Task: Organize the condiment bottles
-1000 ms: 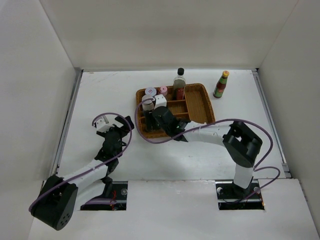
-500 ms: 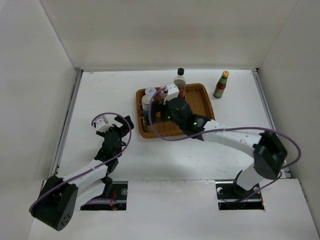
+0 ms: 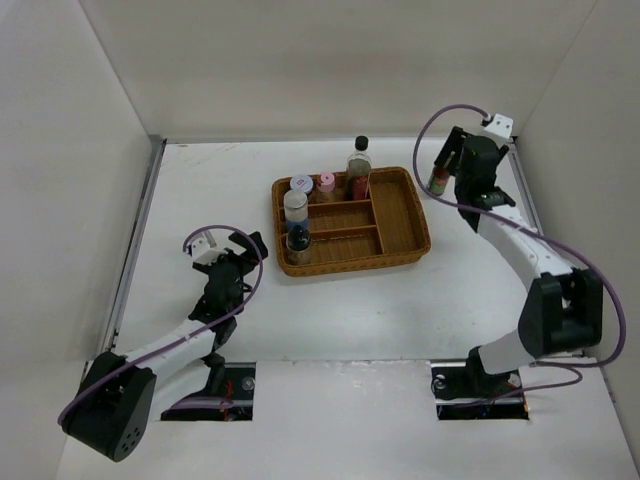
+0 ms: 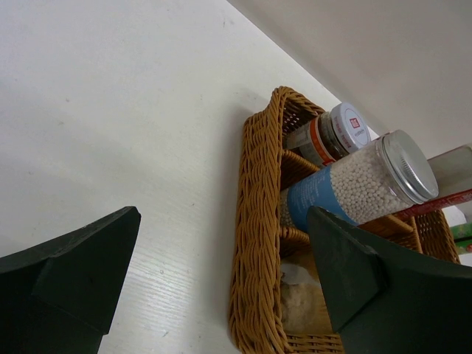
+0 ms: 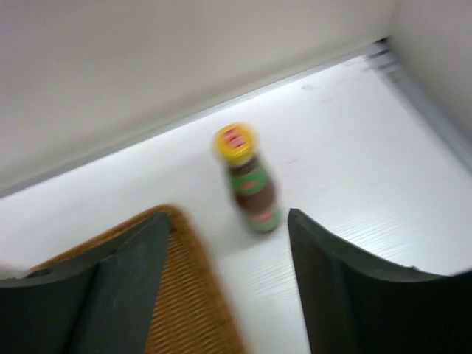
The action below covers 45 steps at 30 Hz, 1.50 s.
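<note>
**Sauce bottle alone outside the tray, right gripper open in front of it**

The white table [image 3: 200, 190] carries the brown wicker tray [image 3: 415, 215] towards the middle of its far edge, long dividers running across it. The right arm reaches out to the far right corner, and its right gripper [image 5: 226, 220] hangs there with fingers spread wide and nothing between them. In the wrist view the red sauce bottle [image 5: 253, 193] shows in the gap, beyond the tips and untouched. That bottle stands upright on bare table near the far right corner, just off the tray's far right corner, yellow cap up, green neck below it.

On the left side, the left gripper [image 4: 221, 214] sits low over open table, fingers parted and empty, pointing at the tray's left wall.

Inside the tray, everything crowds the left end and far rim: a tall clear black-capped bottle [image 3: 359, 165], a metal-lidded jar of white pellets [image 4: 361, 181], a dark-topped jar [image 3: 298, 240] nearest the arms, a lilac-lidded jar [image 3: 301, 184] and a pink-lidded jar [image 3: 326, 182] side by side.
</note>
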Tool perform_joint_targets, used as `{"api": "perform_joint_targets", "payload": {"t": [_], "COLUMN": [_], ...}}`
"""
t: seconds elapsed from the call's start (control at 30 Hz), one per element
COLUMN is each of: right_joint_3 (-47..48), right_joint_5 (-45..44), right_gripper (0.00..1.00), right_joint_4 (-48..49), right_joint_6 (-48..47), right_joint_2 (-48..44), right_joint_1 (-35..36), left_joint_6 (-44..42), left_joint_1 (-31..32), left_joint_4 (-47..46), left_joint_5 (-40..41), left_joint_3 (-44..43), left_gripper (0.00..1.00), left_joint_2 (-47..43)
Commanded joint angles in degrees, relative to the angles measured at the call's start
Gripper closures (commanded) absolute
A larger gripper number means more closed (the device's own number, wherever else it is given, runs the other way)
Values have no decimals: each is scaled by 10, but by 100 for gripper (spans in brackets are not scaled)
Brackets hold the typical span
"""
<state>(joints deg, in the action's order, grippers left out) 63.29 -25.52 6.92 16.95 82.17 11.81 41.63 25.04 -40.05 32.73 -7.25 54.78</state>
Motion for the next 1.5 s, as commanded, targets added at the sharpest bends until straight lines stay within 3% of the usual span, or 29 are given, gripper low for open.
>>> {"api": "perform_joint_targets", "payload": {"t": [0.0,0.13,0.3,0.53,0.63,0.77,1.07,1.47], "right_joint_3": [72,150,207,245,241,215,219,250], "right_joint_5": [-7,29,47,31,31,26,17,28], "right_gripper": [14,6,10,35,53,64,65,65], "right_joint_4": [-8,-24,-32,-27,-5,29,39,49], "right_joint_6": [-22,-60,-63,-68,-73,-81,-108,-92], "right_joint_2": [60,152,223,281,281,239,123,189], "right_joint_1": [-28,-47,-58,-60,-62,-60,-4,84], "left_joint_6": [6,6,9,11,11,13,13,13], "left_joint_1": [-6,1,-2,-6,-7,-9,-12,-11], "left_joint_4": [-17,-23,-24,-26,-26,-26,-26,-22], "left_joint_5": [-6,-7,-14,-18,-18,-21,-16,-15], "left_joint_3": [3,3,1,1,0,0,1,3], "left_gripper": [0,0,0,0,0,0,0,0], "left_joint_2": [1,3,13,13,21,16,14,3]}}
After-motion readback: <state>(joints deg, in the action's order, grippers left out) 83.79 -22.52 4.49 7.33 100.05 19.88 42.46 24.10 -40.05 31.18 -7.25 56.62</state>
